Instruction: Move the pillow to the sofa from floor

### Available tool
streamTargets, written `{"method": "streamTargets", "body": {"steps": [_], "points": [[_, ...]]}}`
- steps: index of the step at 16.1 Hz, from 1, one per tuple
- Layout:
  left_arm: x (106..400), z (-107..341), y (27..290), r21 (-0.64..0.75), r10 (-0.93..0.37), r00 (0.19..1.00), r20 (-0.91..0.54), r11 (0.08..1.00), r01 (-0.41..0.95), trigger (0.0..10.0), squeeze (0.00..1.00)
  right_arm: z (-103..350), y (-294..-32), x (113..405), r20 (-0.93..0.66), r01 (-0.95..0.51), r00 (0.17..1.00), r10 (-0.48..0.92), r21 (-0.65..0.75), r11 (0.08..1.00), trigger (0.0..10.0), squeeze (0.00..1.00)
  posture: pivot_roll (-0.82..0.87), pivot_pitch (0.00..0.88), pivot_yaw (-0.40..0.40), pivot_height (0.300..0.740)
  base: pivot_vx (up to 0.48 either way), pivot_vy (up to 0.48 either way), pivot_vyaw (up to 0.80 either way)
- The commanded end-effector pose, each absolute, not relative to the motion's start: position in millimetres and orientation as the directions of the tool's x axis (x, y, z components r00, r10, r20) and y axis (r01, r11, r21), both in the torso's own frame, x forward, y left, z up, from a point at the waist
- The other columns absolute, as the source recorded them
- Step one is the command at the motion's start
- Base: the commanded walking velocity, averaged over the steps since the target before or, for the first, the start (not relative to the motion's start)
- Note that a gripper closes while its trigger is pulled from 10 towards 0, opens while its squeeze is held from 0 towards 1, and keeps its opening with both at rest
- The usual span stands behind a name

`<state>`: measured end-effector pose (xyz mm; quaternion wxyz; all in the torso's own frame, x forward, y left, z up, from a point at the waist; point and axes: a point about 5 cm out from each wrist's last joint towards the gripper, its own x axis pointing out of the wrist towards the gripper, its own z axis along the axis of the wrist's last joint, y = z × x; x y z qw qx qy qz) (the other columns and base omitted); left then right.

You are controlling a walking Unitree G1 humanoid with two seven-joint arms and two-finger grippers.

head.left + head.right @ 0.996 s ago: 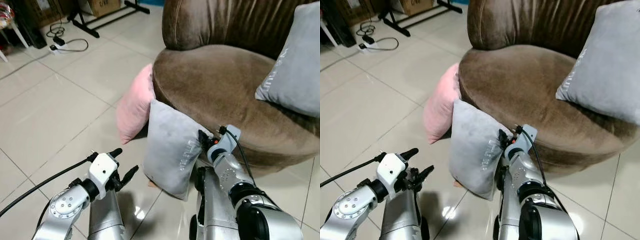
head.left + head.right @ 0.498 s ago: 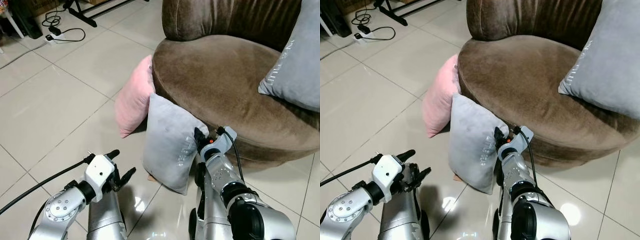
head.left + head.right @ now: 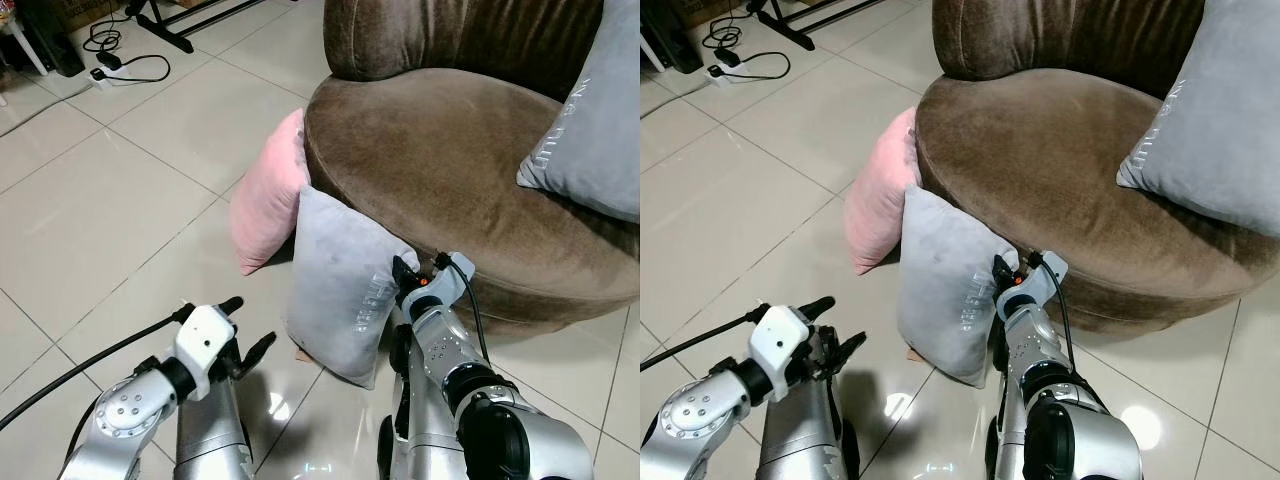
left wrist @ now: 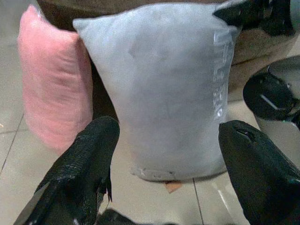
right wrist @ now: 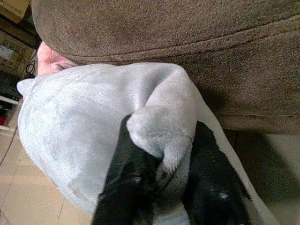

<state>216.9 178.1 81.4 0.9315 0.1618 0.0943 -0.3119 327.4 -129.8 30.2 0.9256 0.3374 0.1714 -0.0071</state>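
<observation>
Spread wide, my left gripper hovers near the floor, facing the grey pillow, which stands on the tiles against the sofa beside a pink pillow. My right gripper pinches its top corner; soft and light, it will probably sag. Another grey cushion rests on the seat.

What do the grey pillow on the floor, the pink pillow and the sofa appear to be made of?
Grey pillow: soft matte velvety fabric with pale printed lettering; it bunches where the right gripper pinches its corner. Pink pillow: a fuzzier, plush-looking fabric. Sofa: brown short-pile upholstery, velvet or microfibre by its shading. Left gripper is open, short of the pillow.
</observation>
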Motion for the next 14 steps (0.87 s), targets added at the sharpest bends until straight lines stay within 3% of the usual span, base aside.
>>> {"method": "streamTargets", "body": {"steps": [1,6,10,14], "points": [[216.2,81.4,175.6,0.231,-0.562,0.778,-0.282,0.747,0.624,10.0,0.0,27.8,-125.0,326.3,-0.348,0.102,0.928,0.133,0.582,0.807,0.0,0.0,0.1,0.179,-0.016,0.467,0.0,0.0,0.0],[223.4,80.8,174.8,0.237,-0.555,0.786,-0.274,0.753,0.614,10.0,0.0,28.3,-121.9,327.0,-0.345,0.102,0.926,0.155,0.621,0.777,0.0,0.0,0.1,0.142,-0.021,0.467,0.0,0.0,0.0],[230.6,77.2,175.7,0.241,-0.535,0.803,-0.261,0.77,0.591,10.0,0.0,33.0,-117.8,328.4,-0.283,0.02,0.934,0.216,0.648,0.762,0.0,0.0,0.09,0.095,-0.029,0.467,0.0,0.0,0.0],[228.9,77.2,181.9,0.234,-0.485,0.846,-0.219,0.816,0.529,10.0,0.0,66.8,-134.4,329.6,-0.009,-0.166,0.972,0.236,0.686,0.709,0.0,0.0,0.05,0.033,-0.006,0.467,0.0,0.0,0.0]]}}
